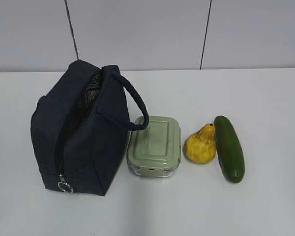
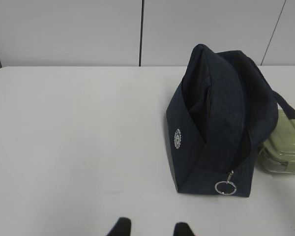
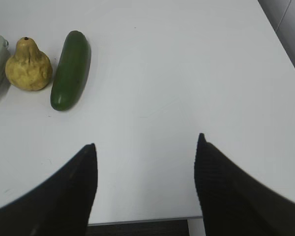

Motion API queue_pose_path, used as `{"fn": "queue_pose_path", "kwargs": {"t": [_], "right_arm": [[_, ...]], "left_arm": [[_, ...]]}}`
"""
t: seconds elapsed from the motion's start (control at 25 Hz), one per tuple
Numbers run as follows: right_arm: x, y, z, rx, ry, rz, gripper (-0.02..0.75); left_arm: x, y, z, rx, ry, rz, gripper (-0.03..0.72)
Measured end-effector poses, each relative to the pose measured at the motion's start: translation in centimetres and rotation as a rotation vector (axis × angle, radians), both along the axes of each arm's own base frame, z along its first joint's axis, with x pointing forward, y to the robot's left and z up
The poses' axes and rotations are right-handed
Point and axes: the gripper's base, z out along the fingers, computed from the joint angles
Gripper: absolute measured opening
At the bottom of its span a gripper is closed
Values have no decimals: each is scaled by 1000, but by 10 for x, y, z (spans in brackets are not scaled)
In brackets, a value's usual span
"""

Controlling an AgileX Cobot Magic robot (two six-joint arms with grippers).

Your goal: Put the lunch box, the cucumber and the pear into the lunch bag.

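Lunch bag [image 1: 81,130] inspection begins at the claws. The right gripper [image 3: 146,142] stands with its two dark fingers [image 3: 64,196] spread wide, holding nothing, over bare white table [image 3: 187,73] near the table's front edge. The left gripper [image 2: 150,227] shows only two dark fingertips [image 2: 120,227] at the bottom of its wrist view, a modest gap between them, nothing gripped, table beneath.

Outward from the right gripper: the cucumber [image 3: 71,70] lies flat up and to the left, well apart from the fingers, with the pear [image 3: 28,66] just beside it on its left. The lunch box [image 1: 154,146], pale green lid on, sits between pear and bag.

Outward from the left gripper: the bag stands upright to the right, zipper parted along its top, dark mesh lining visible in the exterior view, ring pull [image 2: 225,186] hanging at the lower front corner. Its loop handle [image 1: 135,105] droops onto the lunch box lid. No task item is inside the bag.
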Motion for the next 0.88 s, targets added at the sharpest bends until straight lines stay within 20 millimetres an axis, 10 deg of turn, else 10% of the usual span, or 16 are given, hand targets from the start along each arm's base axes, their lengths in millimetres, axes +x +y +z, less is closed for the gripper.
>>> {"fn": "queue_pose_path", "kwargs": {"t": [0.88], "right_arm": [[0, 0, 0, 0, 0, 0, 488]], "left_arm": [[0, 0, 0, 3, 0, 2, 166]]}}
